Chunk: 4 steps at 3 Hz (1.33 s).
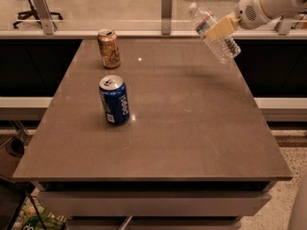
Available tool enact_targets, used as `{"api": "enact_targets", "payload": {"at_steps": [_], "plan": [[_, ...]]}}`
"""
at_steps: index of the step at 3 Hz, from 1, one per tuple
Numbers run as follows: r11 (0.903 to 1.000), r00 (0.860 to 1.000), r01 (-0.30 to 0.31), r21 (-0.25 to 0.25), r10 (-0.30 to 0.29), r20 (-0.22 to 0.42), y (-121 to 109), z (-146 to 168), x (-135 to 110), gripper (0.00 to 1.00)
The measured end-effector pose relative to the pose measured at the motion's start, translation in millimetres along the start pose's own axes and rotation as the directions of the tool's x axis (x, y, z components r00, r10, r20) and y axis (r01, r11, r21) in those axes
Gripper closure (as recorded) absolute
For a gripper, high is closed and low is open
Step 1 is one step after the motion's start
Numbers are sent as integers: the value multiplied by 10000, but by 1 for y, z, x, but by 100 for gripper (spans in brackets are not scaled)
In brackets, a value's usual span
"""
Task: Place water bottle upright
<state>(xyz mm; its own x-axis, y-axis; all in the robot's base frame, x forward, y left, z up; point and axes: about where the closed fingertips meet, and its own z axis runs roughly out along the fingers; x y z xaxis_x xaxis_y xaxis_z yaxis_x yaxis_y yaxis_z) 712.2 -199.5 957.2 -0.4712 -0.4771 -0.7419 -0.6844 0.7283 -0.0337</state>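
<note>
The water bottle [214,33] is clear ribbed plastic with a white cap at its upper left end. It hangs tilted in the air above the table's far right corner, cap up and to the left. My gripper [218,30] comes in from the upper right on a white arm and is shut on the bottle's middle with tan fingers [221,28]. The bottle touches nothing but the gripper.
A blue Pepsi can [114,99] stands upright left of the table's middle. A gold can [109,48] stands upright at the far left. The brown table [192,128] has a front edge near me. A glass rail with metal posts [166,11] runs behind it.
</note>
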Motion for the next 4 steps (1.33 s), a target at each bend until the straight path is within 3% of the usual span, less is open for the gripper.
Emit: {"api": "enact_targets", "payload": {"at_steps": [2, 3, 4], "plan": [[9986, 9817, 183, -486, -87, 1903, 20, -16, -21, 100], [9956, 9576, 172, -924, 102, 2879, 33, -9, -26, 100], [9905, 9239, 128, -1369, 406, 3806, 45, 5, -32, 100]]}}
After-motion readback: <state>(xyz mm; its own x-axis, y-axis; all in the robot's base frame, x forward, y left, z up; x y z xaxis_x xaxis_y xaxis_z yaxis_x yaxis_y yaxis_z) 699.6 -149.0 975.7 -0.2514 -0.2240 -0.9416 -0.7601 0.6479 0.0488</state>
